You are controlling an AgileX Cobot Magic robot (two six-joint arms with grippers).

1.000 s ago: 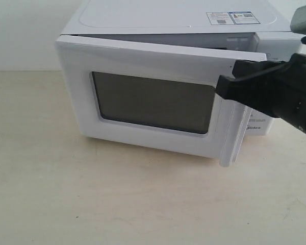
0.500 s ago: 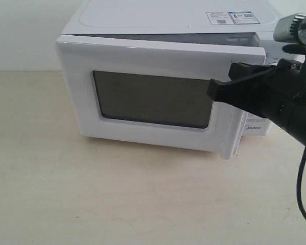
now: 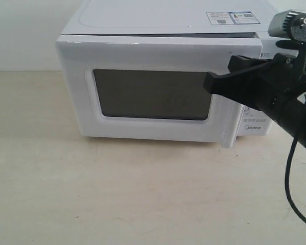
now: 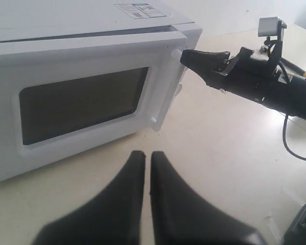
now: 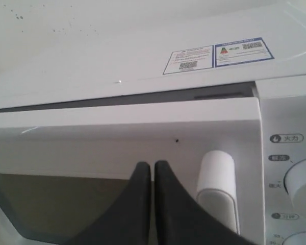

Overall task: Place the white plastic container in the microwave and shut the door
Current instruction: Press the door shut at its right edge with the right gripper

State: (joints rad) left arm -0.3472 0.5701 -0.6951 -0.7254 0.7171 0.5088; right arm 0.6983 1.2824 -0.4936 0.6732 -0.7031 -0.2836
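White plastic fills the space just ahead of our right gripper. Its two black fingers are pressed together and pinch nothing, and their tips sit on or a hair off the door, we cannot tell which, right beside the upright handle. The door lies almost flush with the microwave. A thin dark slit shows along its top edge above the fingers, so we judge it swung to but perhaps not latched.

Our left gripper hangs well back from the oven with its fingers together and empty.

We see the container in no view. The dark window below the right fingers gives nothing away, so we take it to be inside but cannot confirm that. If it is, only a last firm push on the door is left.

The control dials sit past the handle, away from the fingertips, and the stickers lie on the oven roof above them. Under both grippers runs a pale, bare wooden table, scuffed in places. Behind the oven stands a plain white wall.
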